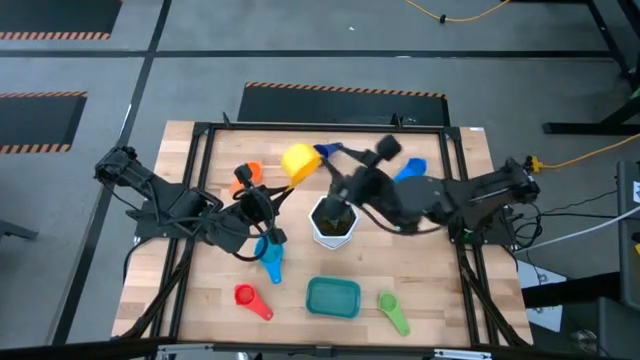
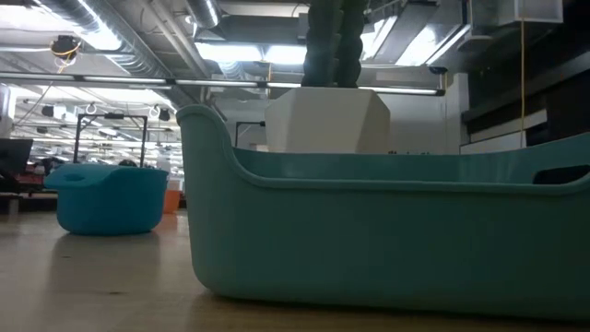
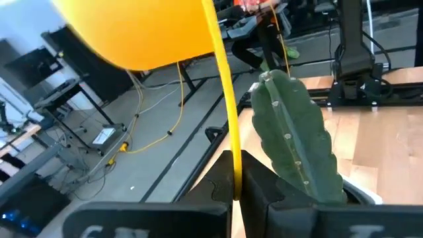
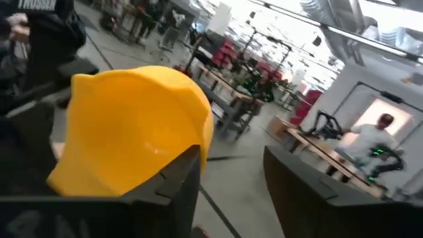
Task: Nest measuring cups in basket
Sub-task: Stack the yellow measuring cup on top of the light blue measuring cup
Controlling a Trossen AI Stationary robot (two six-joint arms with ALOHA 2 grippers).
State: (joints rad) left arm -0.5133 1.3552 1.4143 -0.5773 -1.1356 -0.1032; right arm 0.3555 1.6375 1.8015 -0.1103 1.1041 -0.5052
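A yellow measuring cup (image 1: 298,160) hangs above the far middle of the table, and my left gripper (image 1: 270,196) is shut on it. My right gripper (image 4: 231,188) is open; the cup's bowl (image 4: 132,132) is just outside one of its fingers, with nothing between the two. On the table lie an orange cup (image 1: 247,172), a dark blue cup (image 1: 325,150), two light blue cups (image 1: 410,168) (image 1: 270,257), a red cup (image 1: 250,298) and a green cup (image 1: 393,312). The teal basket (image 1: 333,297) stands near the front edge. My left gripper pinches the yellow cup's flat handle (image 3: 232,158) between its two fingers, the handle edge-on between them. The fingers come about level from the table's left and lie along the handle. The cup is lifted clear, its bowl (image 3: 145,33) out past the fingertips. My right gripper has one finger (image 4: 182,182) next to the yellow bowl; I cannot tell whether it touches.
A white pot (image 1: 333,228) with a green cactus (image 3: 294,132) stands mid-table, just below and between both grippers. In the low view the basket's wall (image 2: 387,240) fills the foreground, with a light blue cup (image 2: 111,198) at the left. A dark frame rims the table.
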